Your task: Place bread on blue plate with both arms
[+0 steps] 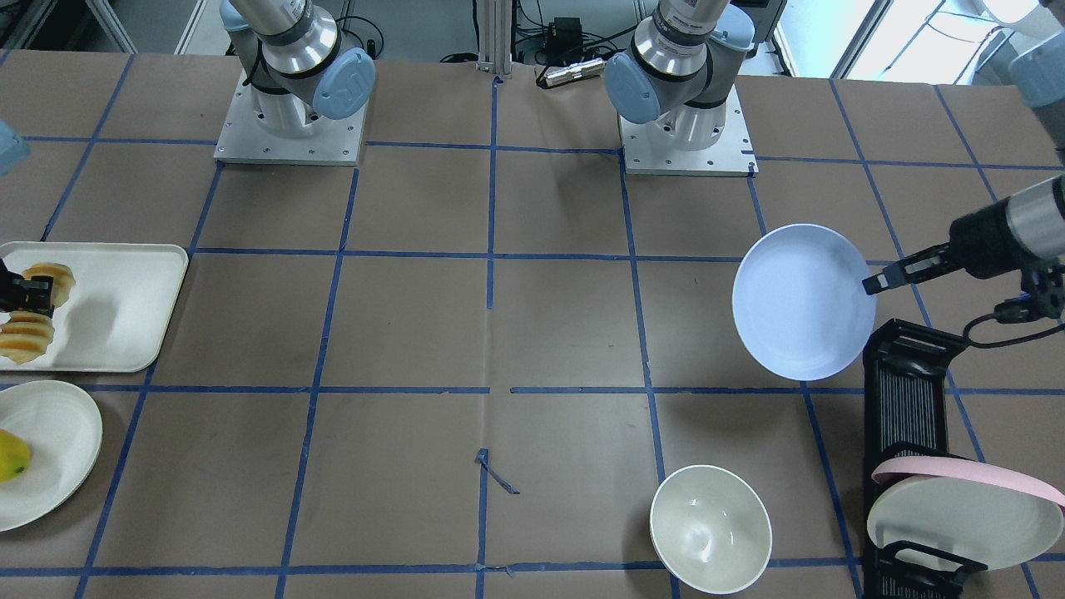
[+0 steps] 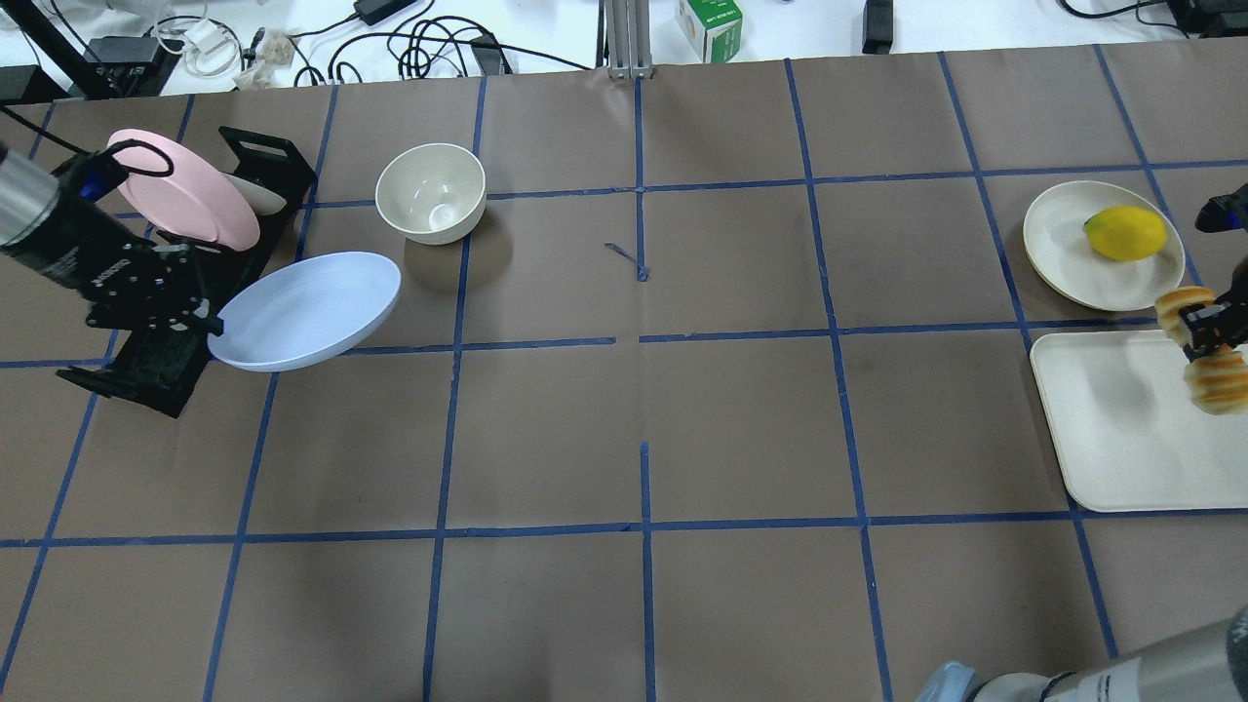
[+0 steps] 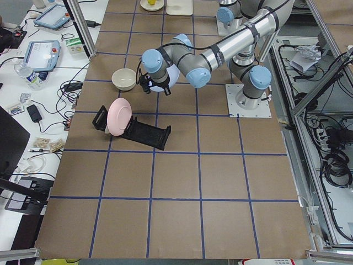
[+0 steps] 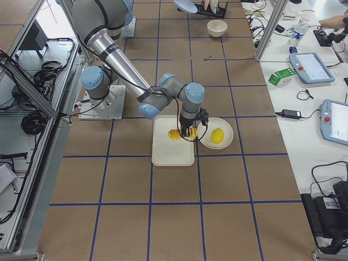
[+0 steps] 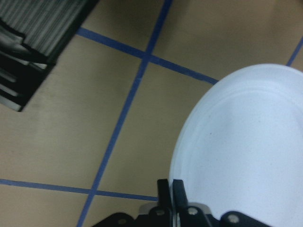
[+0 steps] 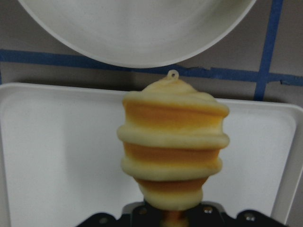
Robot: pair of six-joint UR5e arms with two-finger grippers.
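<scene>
Overhead now, the brown table (image 2: 643,429) with its blue tape grid carries a white tray (image 2: 1111,439) at the right edge, a cream plate (image 2: 1058,239) just above it, an off-white bowl (image 2: 431,195) upper left of centre, and a black dish rack (image 2: 146,375) far left.

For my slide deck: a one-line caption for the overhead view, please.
Left pincer holds the blue plate by its rim; right pincer holds the bread over the white tray.

Front and overhead cameras face each other, sharing the table (image 1: 416,333) and blue plate (image 1: 803,301); side cameras look lengthwise; wrist cameras sit close.
</scene>
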